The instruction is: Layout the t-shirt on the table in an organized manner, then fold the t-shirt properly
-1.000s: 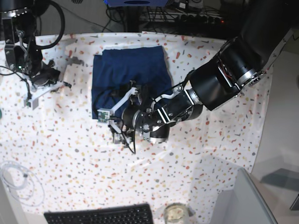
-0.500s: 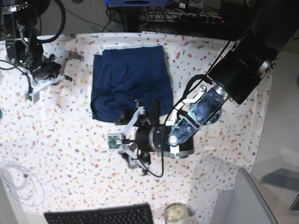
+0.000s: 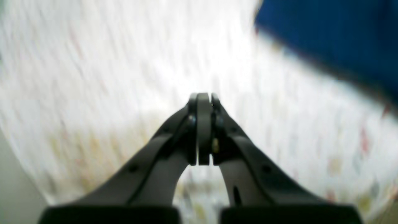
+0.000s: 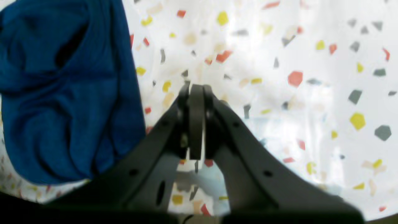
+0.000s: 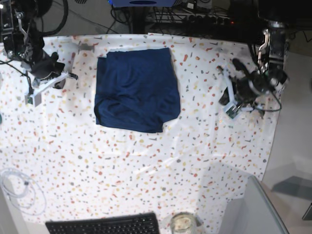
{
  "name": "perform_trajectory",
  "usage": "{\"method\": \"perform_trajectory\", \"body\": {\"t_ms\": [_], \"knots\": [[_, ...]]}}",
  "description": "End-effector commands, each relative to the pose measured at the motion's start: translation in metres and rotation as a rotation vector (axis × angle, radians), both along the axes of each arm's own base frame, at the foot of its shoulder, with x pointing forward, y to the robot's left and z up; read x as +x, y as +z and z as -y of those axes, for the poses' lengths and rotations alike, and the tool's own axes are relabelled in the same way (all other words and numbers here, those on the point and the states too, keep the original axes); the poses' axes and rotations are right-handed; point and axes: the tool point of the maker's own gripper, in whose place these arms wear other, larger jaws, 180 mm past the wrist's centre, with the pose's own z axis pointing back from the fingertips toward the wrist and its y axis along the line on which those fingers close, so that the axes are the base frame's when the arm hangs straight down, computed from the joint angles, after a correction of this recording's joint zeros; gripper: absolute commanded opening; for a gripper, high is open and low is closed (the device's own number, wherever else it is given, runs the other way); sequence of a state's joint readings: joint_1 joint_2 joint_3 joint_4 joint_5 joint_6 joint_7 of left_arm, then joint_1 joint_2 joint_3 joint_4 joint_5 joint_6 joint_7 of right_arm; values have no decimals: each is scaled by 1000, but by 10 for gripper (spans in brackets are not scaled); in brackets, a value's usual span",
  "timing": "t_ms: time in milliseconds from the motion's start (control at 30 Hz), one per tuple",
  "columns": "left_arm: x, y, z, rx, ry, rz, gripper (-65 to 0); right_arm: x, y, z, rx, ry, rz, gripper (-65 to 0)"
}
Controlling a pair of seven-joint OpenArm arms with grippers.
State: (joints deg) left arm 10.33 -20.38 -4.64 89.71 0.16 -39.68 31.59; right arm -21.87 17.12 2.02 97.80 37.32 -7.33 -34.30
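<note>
Both end effectors, left [image 3: 203, 130] and right [image 4: 196, 121], closed and empty, shirt [image 5: 136, 90] folded on tabletop [image 5: 146, 161] well clear between them; if any tidying remains, open fully before regripping its rumpled near edge.

The base view looks straight down on the whole worktop [image 5: 146, 165] from high above. Each wrist view looks close along its own jaws at the worktop; all three share the t-shirt [image 5: 136, 90].
</note>
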Motion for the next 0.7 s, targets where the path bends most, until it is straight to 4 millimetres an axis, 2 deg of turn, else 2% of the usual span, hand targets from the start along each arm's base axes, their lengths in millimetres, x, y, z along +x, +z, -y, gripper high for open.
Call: {"method": "perform_trajectory", "body": {"t_ms": [0,133,267,400,467,667], "knots": [[0,14,5,-64,-3,65,-650,11,15,8,-38,50,63,-650],[-71,4,3,-164,23,37,-650,-4,27,16,-180,173,86,-650],[-150,-13,12,-236,45,-82,-650,-47,53,33,-311,199,82,-650],[-200,-27,23,-288,102,-180,-650,-93,43,50,-337,183,-27,-650],[-221,-35,25,-296,128,-229,-650,-123,34,45,-314,182,-100,-650],[-287,-63,50,-341,142,-422,-650,-212,6,15,-214,198,-319,-650]]}}
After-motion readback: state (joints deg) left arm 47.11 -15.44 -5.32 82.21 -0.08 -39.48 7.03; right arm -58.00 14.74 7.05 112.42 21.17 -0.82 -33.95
